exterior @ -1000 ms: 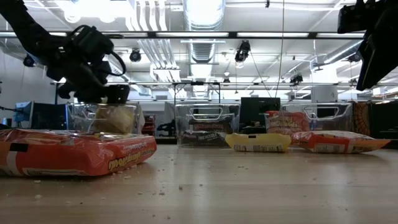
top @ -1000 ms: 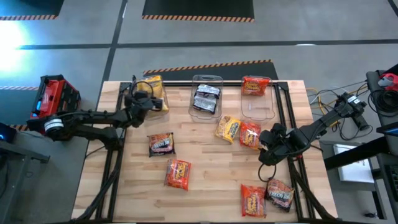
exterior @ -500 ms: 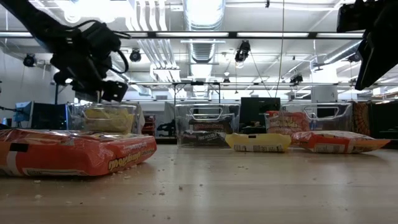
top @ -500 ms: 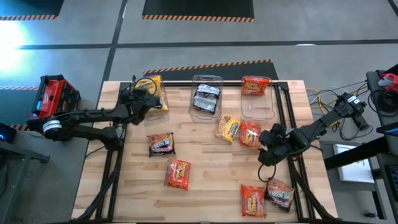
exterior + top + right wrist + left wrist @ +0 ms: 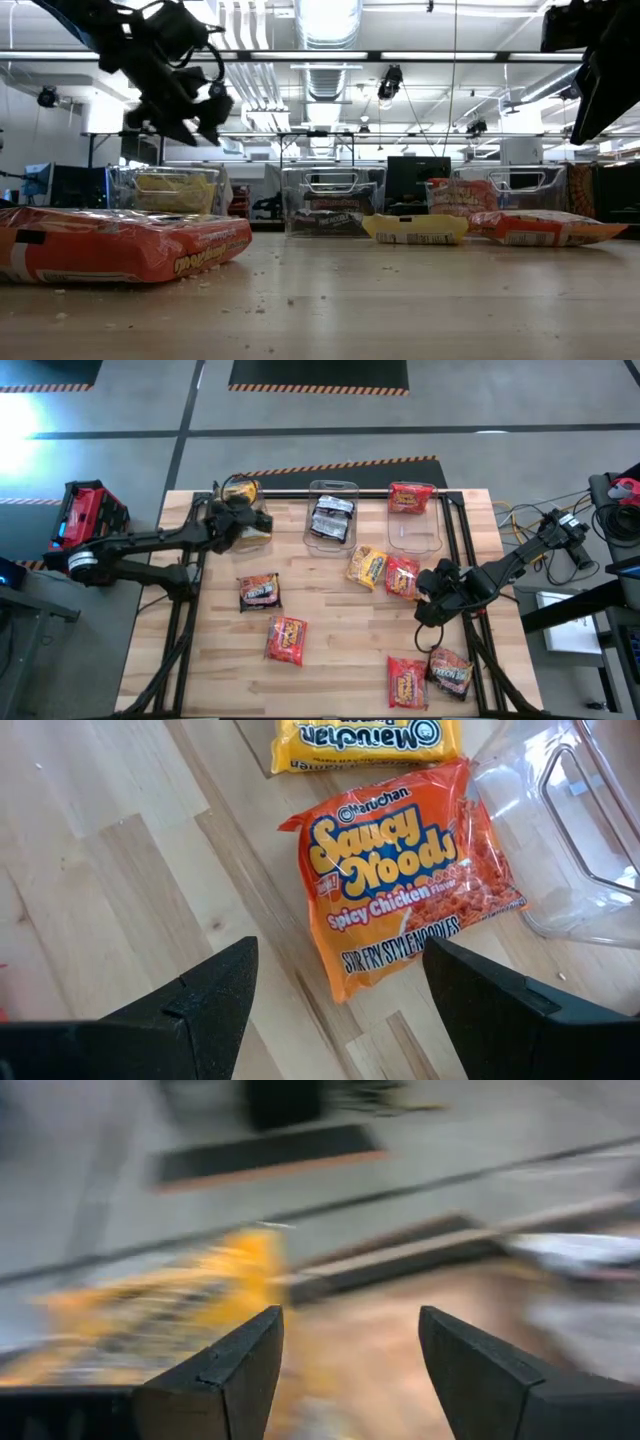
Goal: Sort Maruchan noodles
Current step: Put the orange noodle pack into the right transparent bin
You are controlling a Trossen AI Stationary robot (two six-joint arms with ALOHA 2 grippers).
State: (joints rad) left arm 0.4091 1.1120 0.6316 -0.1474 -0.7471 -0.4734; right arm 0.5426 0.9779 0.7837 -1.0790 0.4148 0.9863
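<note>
Hovering above the left bin point(image 5: 262, 532), the left gripper point(image 5: 243, 522) stood spread and apparently empty; the right gripper point(image 5: 340, 982), fingers apart, faced a Spicy Chicken packet point(image 5: 405, 885).

Back row: you see three bins point(image 5: 331, 515), a packet point(image 5: 332, 518) in each.
Middle: loose packets point(image 5: 259, 592).
</note>
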